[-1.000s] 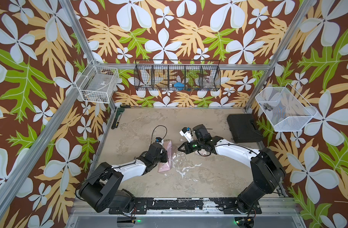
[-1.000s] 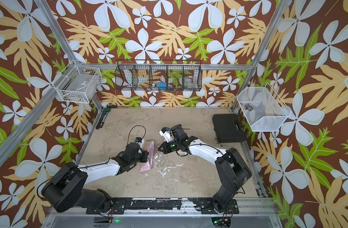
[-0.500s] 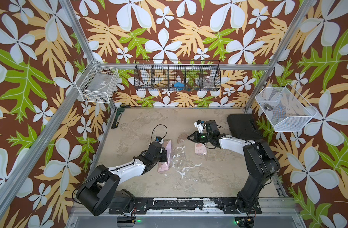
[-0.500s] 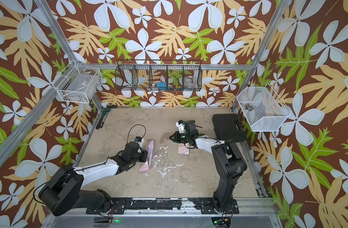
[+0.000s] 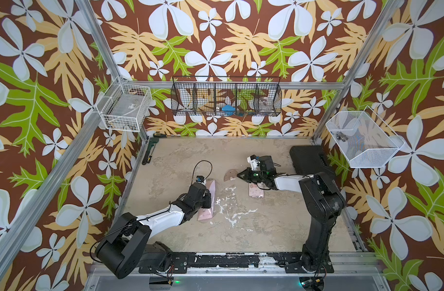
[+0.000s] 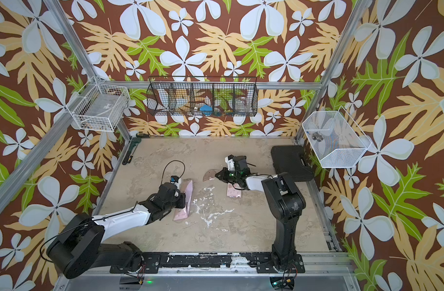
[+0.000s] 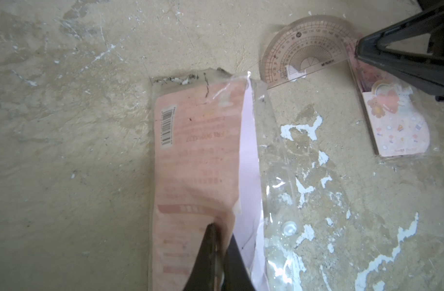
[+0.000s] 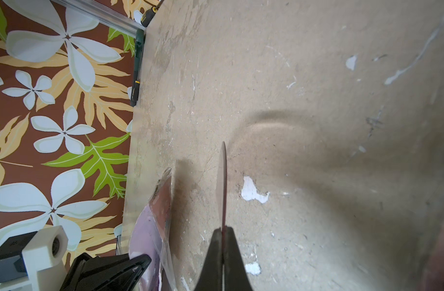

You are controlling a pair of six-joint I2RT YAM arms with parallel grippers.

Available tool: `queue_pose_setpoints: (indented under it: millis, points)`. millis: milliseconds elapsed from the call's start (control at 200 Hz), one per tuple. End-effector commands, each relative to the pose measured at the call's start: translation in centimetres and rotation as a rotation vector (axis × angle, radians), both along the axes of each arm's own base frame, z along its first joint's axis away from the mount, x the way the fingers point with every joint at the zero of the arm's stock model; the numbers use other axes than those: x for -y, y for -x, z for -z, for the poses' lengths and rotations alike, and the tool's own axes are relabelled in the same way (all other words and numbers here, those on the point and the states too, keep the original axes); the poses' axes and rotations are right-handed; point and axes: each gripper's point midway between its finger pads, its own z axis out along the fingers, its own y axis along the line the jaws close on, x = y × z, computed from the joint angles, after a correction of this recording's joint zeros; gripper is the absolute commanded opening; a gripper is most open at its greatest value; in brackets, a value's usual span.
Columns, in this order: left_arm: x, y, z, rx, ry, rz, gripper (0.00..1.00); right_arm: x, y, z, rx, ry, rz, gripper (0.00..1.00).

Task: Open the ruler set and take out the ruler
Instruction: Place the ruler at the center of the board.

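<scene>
Between the pinched tips of our left gripper (image 7: pixel 217 239) sits the middle of the ruler set (image 7: pixel 198 151), its pink card and clear sleeve stretching ahead of the fingers. We judge it light, floppy and slick, best taken at the stiffer card edge. Ahead and rightward, our right gripper (image 8: pixel 223 230) is clamped on a corner of the thin, rigid protractor (image 7: pixel 304 45), with a pink notepad (image 7: pixel 397 126) just beneath. We cannot make out a straight ruler.

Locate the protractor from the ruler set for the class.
In a top view the protractor is near the table's middle, gripped by the right end effector, between the pink pouch and the flowered card.
</scene>
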Motion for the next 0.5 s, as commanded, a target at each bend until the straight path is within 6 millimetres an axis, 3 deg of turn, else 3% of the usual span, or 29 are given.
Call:
queue_pose_setpoints:
  millis: [0,135,230,495]
  points:
    - [-0.5,-0.1,0.2,0.0,-0.017,-0.026,0.0,-0.1,0.0,0.3,-0.003,-0.014,0.015,0.0]
    - [-0.9,-0.1,0.4,-0.002,-0.032,-0.041,0.0,-0.5,0.0,1.1,-0.016,-0.007,0.007,0.04]
    - [-1.1,-0.1,0.3,0.004,-0.038,-0.046,0.0,-0.6,0.2,1.1,-0.021,-0.003,0.004,0.22]
    - [-0.5,0.1,-0.2,0.025,0.0,-0.022,0.0,0.9,0.3,-2.9,0.094,0.114,0.024,0.39]
